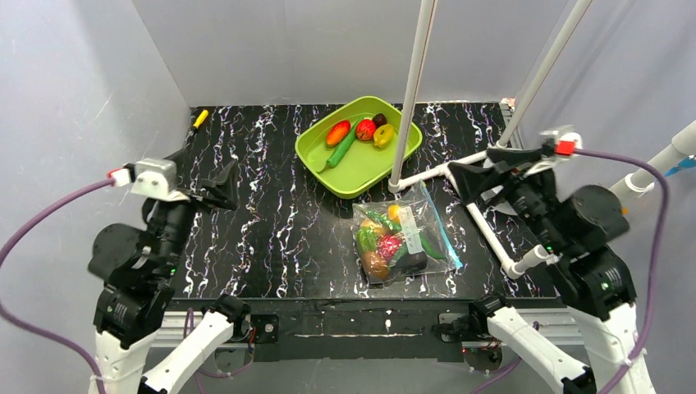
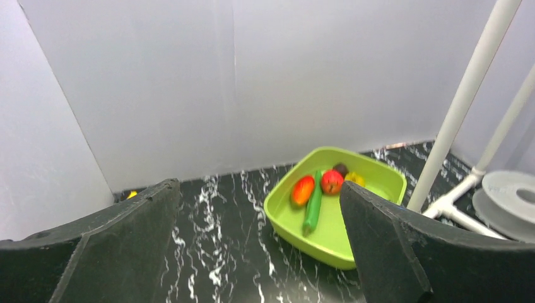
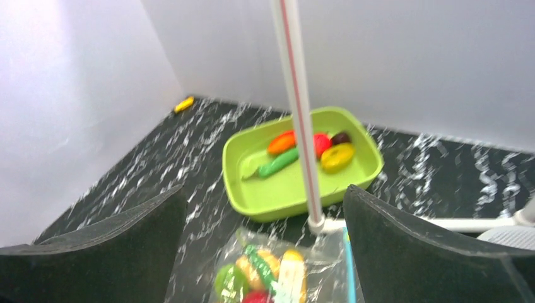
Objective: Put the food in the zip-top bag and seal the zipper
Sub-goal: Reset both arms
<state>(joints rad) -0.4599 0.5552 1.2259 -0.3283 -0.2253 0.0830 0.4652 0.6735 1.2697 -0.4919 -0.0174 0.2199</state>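
Observation:
The clear zip-top bag (image 1: 404,240) lies near the table's front, right of centre, with several pieces of food (image 1: 386,243) inside it. Its blue-teal zipper (image 1: 441,232) runs along the bag's right edge. In the right wrist view the bag (image 3: 277,268) and zipper (image 3: 347,265) lie low between the fingers. More food (image 1: 359,131) rests in the lime-green tray (image 1: 361,171), also in the left wrist view as food (image 2: 320,184) and tray (image 2: 328,237). My left gripper (image 1: 226,185) hovers open at the left, empty. My right gripper (image 1: 461,179) hovers open, empty, just right of the bag.
White pipe-frame poles (image 1: 413,90) rise beside the tray, and a white bar (image 1: 484,226) runs along the table under the right arm. A small yellow object (image 1: 200,117) lies at the back left corner. Grey walls enclose the table on three sides.

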